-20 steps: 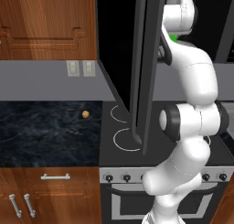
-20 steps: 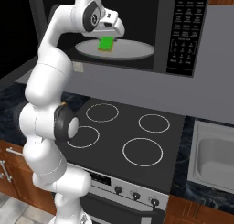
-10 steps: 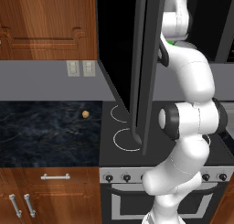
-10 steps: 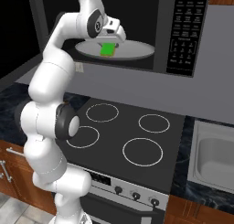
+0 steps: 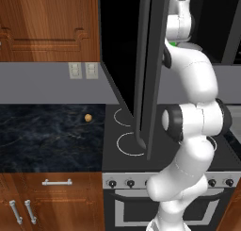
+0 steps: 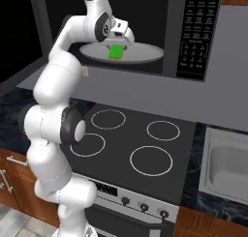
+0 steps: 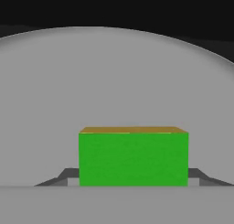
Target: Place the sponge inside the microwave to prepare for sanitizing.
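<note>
left base: arm (image 5: 193, 126) reaches up past the open microwave (image 5: 150, 74) door; tan ball (image 5: 88, 117) on counter (image 5: 47, 136) | right base: gripper (image 6: 117, 47) inside microwave, over the plate (image 6: 145, 54); sponge (image 6: 116, 52) clamped between the jaws | hand: sponge (image 7: 133, 158) gripped on both sides, just above plate

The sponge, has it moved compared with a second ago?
Yes. In the right base view the sponge, held by the gripper, has gone further right over the microwave plate, toward the keypad.
</note>
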Tool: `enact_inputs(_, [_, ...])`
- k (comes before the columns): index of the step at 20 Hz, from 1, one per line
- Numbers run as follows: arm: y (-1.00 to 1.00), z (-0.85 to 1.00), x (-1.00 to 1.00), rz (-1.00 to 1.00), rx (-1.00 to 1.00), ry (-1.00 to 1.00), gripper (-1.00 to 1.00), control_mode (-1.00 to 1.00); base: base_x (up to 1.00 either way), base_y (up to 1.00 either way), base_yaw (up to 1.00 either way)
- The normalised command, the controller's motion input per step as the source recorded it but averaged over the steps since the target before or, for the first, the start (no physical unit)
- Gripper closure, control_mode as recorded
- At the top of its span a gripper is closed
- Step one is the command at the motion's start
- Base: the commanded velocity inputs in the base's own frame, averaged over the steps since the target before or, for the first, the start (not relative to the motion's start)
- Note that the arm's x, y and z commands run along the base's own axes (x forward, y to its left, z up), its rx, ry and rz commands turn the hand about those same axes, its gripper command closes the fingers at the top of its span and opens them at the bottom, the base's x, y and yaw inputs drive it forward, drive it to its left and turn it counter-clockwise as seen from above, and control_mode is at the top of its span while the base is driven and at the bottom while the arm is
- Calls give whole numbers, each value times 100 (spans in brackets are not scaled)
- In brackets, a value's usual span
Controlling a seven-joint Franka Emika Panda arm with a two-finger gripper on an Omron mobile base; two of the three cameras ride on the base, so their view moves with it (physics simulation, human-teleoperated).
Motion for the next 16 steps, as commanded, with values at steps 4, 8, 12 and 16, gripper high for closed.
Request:
enact_inputs(4, [0, 0, 21, 0, 0, 0, 100, -100, 0, 0, 0])
enact_inputs(8, [0, 0, 4, 0, 0, 0, 100, -100, 0, 0, 0])
enact_inputs(12, [0, -2, 0, 0, 0, 0, 100, -100, 0, 0, 0])
enact_inputs(16, [0, -9, 0, 0, 0, 0, -100, -100, 0, 0, 0])
